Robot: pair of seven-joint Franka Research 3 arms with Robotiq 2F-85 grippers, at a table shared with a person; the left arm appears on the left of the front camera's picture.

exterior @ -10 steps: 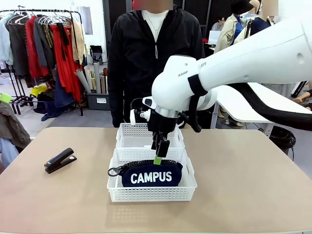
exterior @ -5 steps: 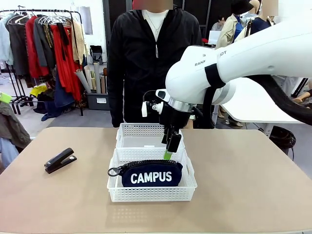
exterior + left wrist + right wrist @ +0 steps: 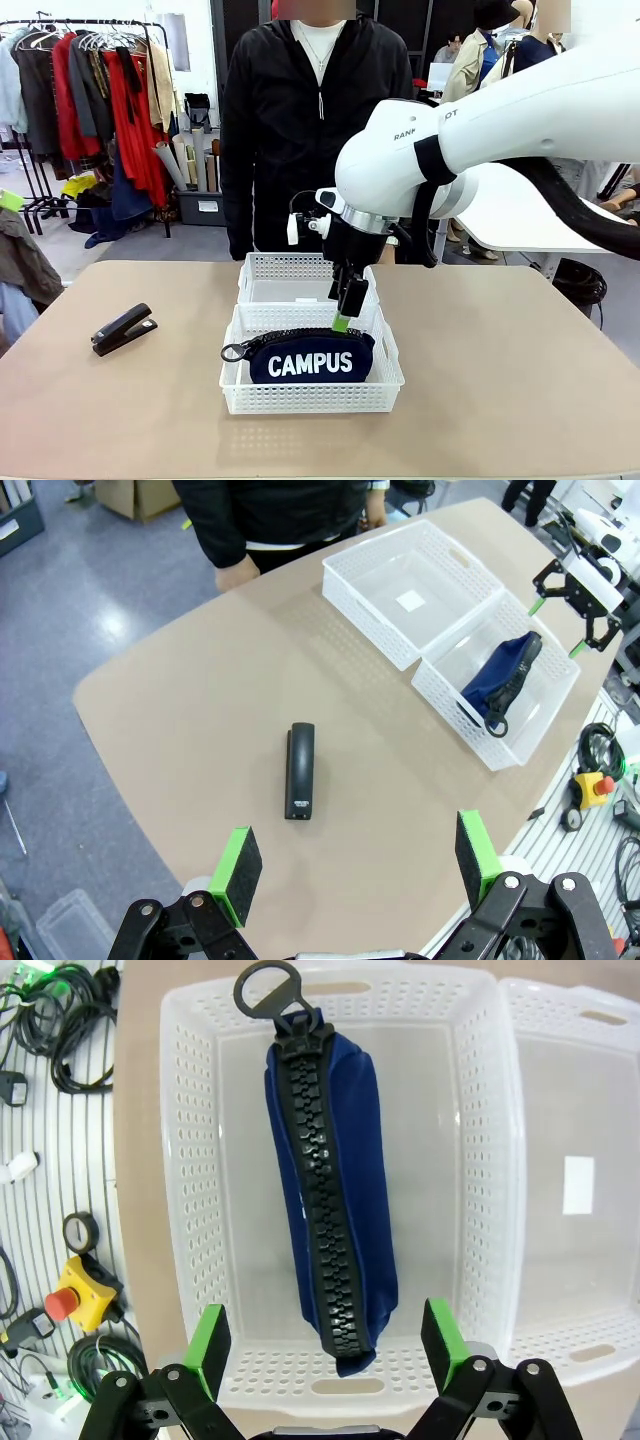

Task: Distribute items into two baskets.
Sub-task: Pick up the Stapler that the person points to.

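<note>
The navy CAMPUS pouch (image 3: 311, 359) stands on edge in the near white basket (image 3: 236, 389), zip up, its black loop strap (image 3: 233, 352) at the left. My right gripper (image 3: 342, 322) hangs open just above the pouch (image 3: 330, 1220), nothing between its fingers. The far white basket (image 3: 262, 272) behind it holds nothing but a white label (image 3: 578, 1184). The black stapler (image 3: 123, 329) lies on the table at the left. In the left wrist view the stapler (image 3: 299, 771) lies well below my open left gripper (image 3: 358, 865), with both baskets (image 3: 375, 592) beyond it.
A person in a black jacket (image 3: 300, 110) stands at the far table edge behind the baskets. A clothes rack (image 3: 90, 110) stands far left. Cables and a yellow emergency stop box (image 3: 68, 1295) lie beside the table.
My right gripper rose off the pouch and shifted slightly right, then eased back a little. The pouch stays in the near basket. The stapler has not moved.
</note>
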